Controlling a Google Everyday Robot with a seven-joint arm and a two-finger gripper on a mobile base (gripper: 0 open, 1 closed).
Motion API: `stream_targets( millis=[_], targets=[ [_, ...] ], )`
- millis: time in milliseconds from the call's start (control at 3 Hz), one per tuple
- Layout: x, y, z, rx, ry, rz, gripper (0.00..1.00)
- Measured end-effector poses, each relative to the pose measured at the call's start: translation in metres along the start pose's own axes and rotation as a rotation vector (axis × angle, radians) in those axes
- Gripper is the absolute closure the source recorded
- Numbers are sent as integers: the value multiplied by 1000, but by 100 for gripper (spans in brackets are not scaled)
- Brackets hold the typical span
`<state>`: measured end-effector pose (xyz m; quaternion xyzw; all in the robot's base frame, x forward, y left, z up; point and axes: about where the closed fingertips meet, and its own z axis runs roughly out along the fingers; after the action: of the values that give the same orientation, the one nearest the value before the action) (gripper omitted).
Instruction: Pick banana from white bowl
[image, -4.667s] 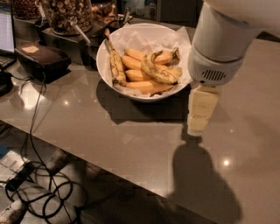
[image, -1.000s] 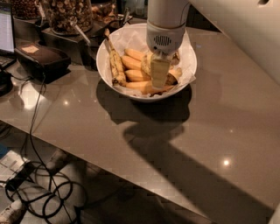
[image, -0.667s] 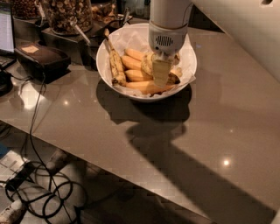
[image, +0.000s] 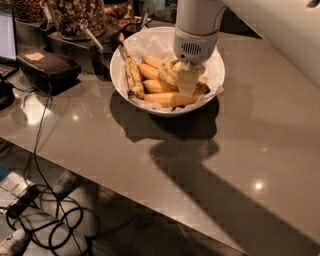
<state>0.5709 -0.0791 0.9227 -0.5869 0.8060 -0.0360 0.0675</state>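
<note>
The white bowl (image: 119, 82) stands on the grey counter, lined with crumpled white paper. In it lies the speckled yellow banana (image: 167, 74), curved, in the middle right. My gripper (image: 188, 82) hangs from the white arm, reaches down into the bowl and covers the banana's right part. Smooth orange-yellow bananas (image: 159, 86) lie beside and below it. A thin dark-streaked banana (image: 132, 75) with a long stem lies along the bowl's left side.
Jars of nuts with scoops (image: 75, 15) and a black tray (image: 47, 65) stand at the back left. Cables (image: 37, 150) hang over the counter's left edge to the floor. The grey counter (image: 240, 150) stretches to the front and right of the bowl.
The gripper moved from over the counter right of the bowl to above the bowl and lowered onto the speckled banana. In the last second it barely shifted.
</note>
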Motion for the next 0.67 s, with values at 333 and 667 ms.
stream_targets(
  millis=[333,667],
  targets=[
    [-1,-1,-6,24,-40,-16,100],
    [0,-1,-10,25,-74,-31,100]
  ],
)
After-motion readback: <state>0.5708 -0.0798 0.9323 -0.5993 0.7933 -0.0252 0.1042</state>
